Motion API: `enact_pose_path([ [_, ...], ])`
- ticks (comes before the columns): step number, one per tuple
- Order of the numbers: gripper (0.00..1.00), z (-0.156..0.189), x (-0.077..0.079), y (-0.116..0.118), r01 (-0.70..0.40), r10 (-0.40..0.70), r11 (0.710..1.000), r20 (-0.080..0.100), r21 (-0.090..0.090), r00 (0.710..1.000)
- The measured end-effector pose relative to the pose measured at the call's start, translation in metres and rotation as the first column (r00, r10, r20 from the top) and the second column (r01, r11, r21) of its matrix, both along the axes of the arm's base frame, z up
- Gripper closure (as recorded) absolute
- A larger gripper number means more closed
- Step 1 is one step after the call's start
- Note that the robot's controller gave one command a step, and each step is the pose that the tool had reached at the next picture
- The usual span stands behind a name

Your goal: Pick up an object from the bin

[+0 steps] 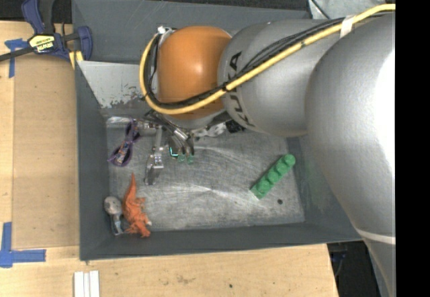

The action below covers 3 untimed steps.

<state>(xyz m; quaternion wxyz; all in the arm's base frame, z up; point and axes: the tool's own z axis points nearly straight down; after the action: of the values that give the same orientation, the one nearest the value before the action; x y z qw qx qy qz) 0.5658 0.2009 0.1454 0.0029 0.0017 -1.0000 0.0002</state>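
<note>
Evidently lowered for a pick: gripper [172, 144] hangs close over bin [91, 175] floor, beneath orange wrist cover. Opening and any hold: fingers spread open, nothing between them. Purple looped thing [124, 148] lies just view-left of gripper, nearest and the likely target. Orange toy figure [136, 209] and small grey round piece [112, 205] lie further, toward view-bottom-left. Green studded brick [273, 175] lies well apart, view-right, alone on floor.

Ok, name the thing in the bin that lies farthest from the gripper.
The green studded block, alone on the right; the purple piece and orange toy lie on the left, closer to the gripper.
</note>
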Motion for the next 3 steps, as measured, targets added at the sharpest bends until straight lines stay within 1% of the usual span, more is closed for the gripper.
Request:
enact_pose_path([
  [1, 0.0, 0.005, 0.002, -0.001, 0.003, -0.003, 1.0, 0.008, 0.002, 1.0],
  [2, 0.0, -0.032, 0.026, 0.021, -0.25, 0.25, 0.968, 0.02, 0.0, 0.968],
  [3, 0.0, -0.04, 0.032, 0.028, -0.407, 0.407, 0.913, 0.006, 0.001, 0.913],
])
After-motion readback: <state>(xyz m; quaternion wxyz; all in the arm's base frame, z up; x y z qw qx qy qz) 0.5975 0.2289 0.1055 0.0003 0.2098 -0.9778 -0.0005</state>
